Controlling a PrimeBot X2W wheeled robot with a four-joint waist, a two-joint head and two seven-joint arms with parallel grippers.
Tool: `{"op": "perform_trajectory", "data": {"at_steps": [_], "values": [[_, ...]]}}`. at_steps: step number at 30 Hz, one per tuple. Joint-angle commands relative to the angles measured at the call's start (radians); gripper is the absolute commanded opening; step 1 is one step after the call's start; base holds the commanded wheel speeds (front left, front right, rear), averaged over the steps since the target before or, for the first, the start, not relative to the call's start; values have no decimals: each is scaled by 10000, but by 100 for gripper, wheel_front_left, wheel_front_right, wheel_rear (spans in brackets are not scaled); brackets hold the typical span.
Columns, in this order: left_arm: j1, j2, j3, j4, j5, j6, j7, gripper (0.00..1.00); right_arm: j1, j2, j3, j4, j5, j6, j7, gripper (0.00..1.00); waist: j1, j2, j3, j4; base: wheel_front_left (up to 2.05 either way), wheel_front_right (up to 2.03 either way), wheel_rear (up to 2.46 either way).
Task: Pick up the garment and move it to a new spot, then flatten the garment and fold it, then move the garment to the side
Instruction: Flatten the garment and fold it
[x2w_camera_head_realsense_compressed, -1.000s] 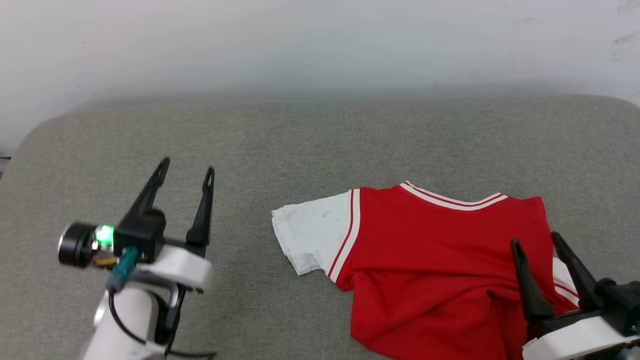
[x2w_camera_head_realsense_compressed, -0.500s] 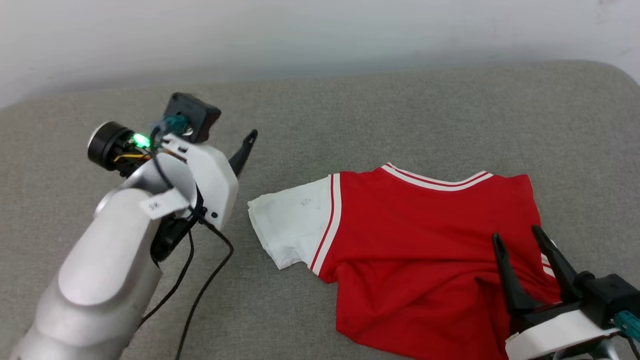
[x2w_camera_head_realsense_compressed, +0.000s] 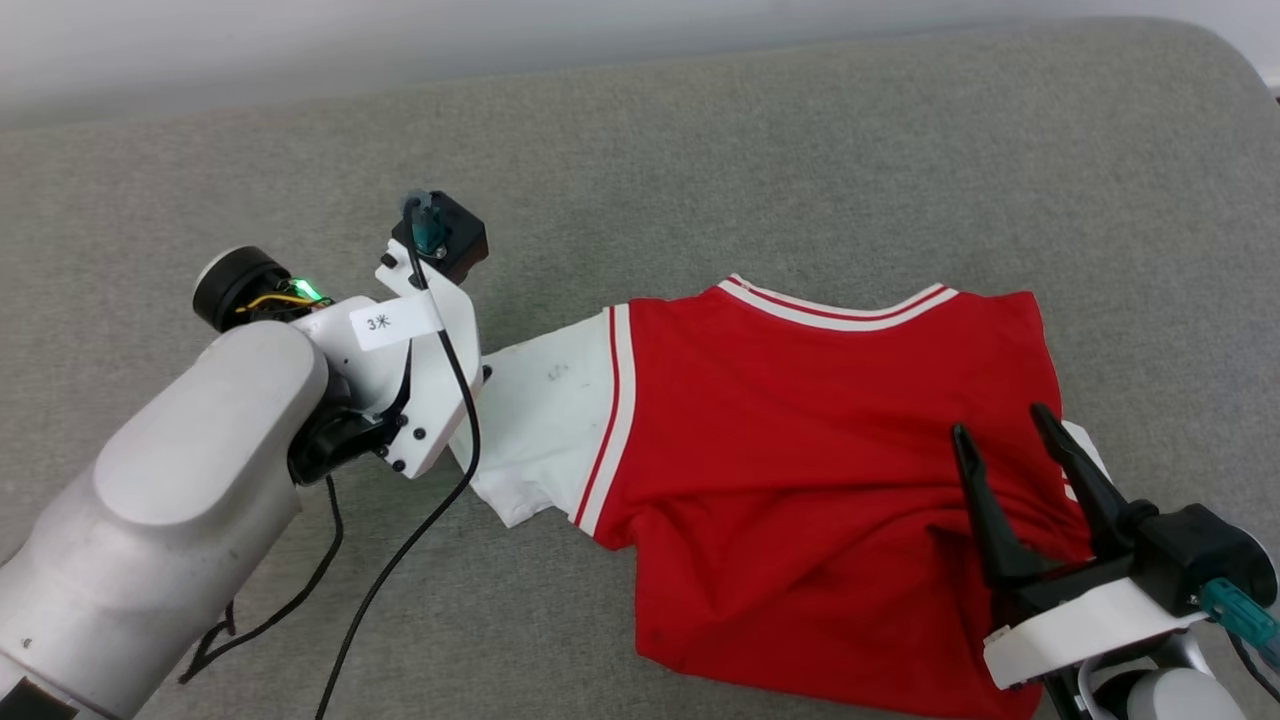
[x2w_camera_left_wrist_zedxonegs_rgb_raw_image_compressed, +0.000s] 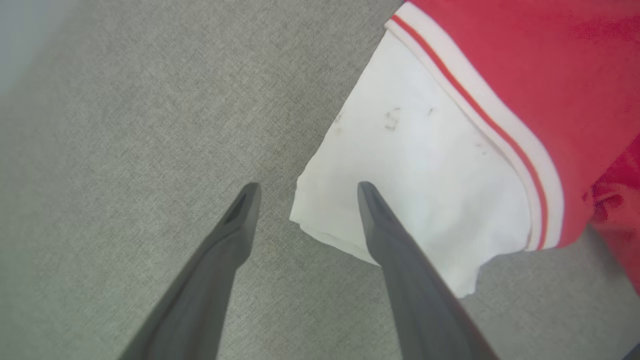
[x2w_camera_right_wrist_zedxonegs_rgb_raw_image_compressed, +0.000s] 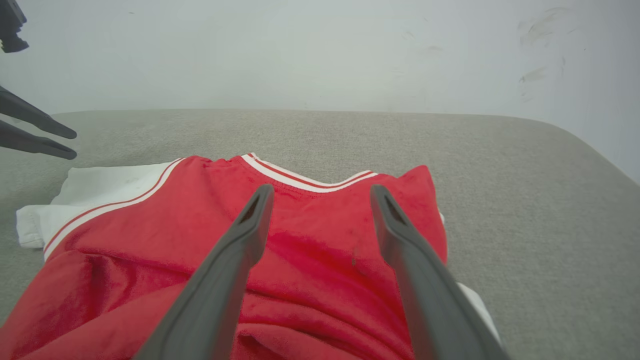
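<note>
A: Right hand (x2w_camera_head_realsense_compressed: 1000, 420) at five o'clock, fingers spread, over the garment (x2w_camera_head_realsense_compressed: 800, 450)'s rumpled near half.
B: It lies right of centre on the grey worktop (x2w_camera_head_realsense_compressed: 800, 150). Left hand (x2w_camera_left_wrist_zedxonegs_rgb_raw_image_compressed: 308, 185), nine o'clock, fingers apart, straddles the white sleeve (x2w_camera_left_wrist_zedxonegs_rgb_raw_image_compressed: 425, 165)'s edge.

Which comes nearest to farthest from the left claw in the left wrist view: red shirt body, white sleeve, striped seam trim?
1. white sleeve, its corner between the fingers of the left claw.
2. striped seam trim, along the sleeve's far edge, to the right.
3. red shirt body, beyond the trim, upper right.
</note>
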Motion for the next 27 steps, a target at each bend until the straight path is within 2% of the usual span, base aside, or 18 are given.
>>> {"op": "perform_trajectory", "data": {"at_steps": [1, 12, 13, 14, 15, 22, 27], "values": [[-218, 114, -316, 168, -133, 2, 71, 100, -213, 38, 58, 60, -50, -7, -72, 100, -1, 0, 248, -194, 0, 0, 0], [-156, 667, -2860, 1150, -1117, -8, 272, 100, -519, 86, 183, 390, -93, -7, -261, 100, -1, 0, 582, -406, 0, 0, 0], [-124, 681, -3043, 1179, -1183, -11, 254, 83, -515, 83, 165, 412, -101, -7, -273, 100, -1, 0, 575, -388, 0, 0, 0], [-140, 706, -3223, 1183, -1175, -22, 109, 18, -518, 82, 144, 427, -109, -7, -281, 100, -1, 0, 566, -363, 0, 0, 0], [-176, 716, -3329, 1220, -1196, -22, -88, 0, -529, 82, 143, 439, -118, -7, -283, 100, -1, 0, 545, -334, 0, 0, 0], [-762, 618, -3613, 1174, -1369, 2, -1608, 0, -353, 25, 139, 517, -144, -7, -273, 100, -1, 0, 6, 4, 0, 0, 0], [-921, 838, -3382, 803, -1463, 2, -2619, 0, 54, 52, 1, 599, -110, -9, -211, 100, -1, 0, -623, 352, 0, 0, 0]]}}
